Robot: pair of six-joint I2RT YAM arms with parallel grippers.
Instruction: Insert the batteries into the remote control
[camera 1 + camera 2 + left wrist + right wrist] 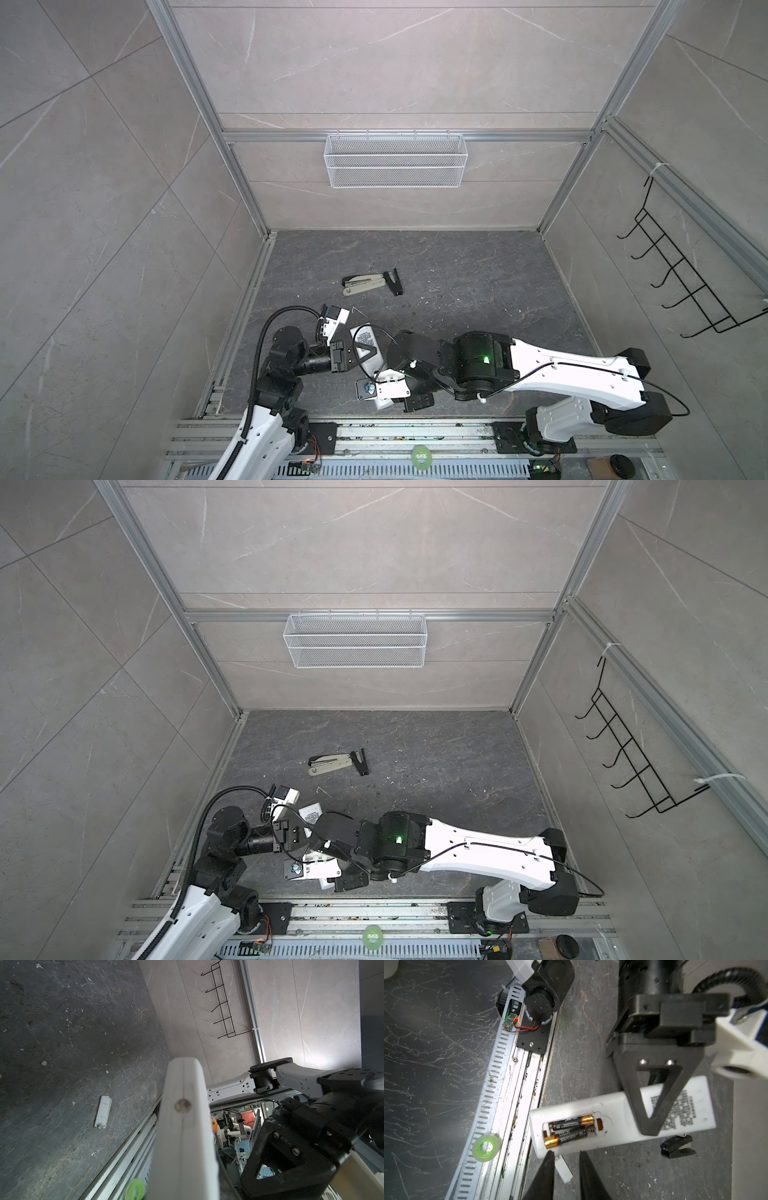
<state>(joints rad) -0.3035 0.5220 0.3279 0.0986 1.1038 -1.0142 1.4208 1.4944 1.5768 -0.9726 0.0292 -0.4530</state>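
So the left gripper (652, 1128) is clamped across the label end of the remote control (616, 1105), back side up. Both batteries (571, 1129) lie in its open bay, just off the tips of the right gripper (566, 1153), which are spread apart and empty. A small white cover (563, 1169) shows between those tips.

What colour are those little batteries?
The batteries in the remote control are black with copper-gold ends; right wrist view shows best.
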